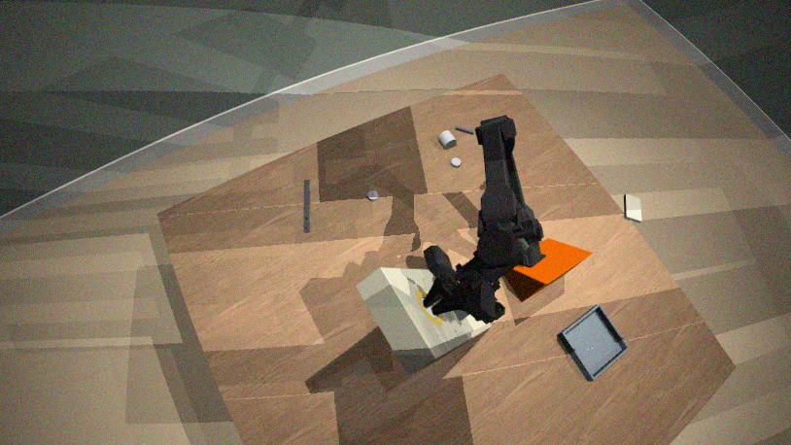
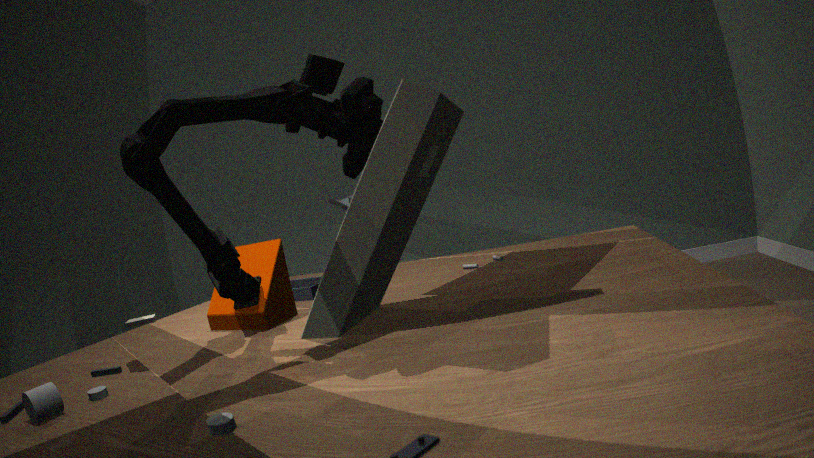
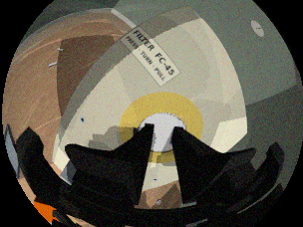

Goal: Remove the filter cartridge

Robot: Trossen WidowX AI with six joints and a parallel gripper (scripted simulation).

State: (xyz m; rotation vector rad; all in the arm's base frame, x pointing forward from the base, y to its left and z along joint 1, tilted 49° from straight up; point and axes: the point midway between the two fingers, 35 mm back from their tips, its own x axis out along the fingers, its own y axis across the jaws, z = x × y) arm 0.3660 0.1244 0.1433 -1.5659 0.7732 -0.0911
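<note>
The service panel (image 1: 387, 324) (image 2: 378, 205) (image 3: 214, 90) is a tilted cream block with a yellow ring (image 3: 161, 101) on its face. The round white filter cartridge (image 3: 161, 119) sits inside the ring; how far it stands out of the face cannot be told. My gripper (image 1: 429, 310) (image 3: 162, 127) is shut on the cartridge, with a fingertip at each side of its middle. The slots are hidden by the fingers. In the exterior view the fingertips are hidden behind the panel. The blue-grey tray (image 1: 593, 343) (image 2: 304, 286) is empty, to the right of the panel in the top view.
An orange wedge (image 1: 558, 259) (image 2: 259, 256) stands between the arm's base and the tray. A grey cylinder (image 1: 446, 139) (image 2: 43, 403), a small disc (image 1: 372, 195) (image 2: 220, 423) and a dark bar (image 1: 306, 205) lie farther off. A pale block (image 1: 633, 209) lies at the right.
</note>
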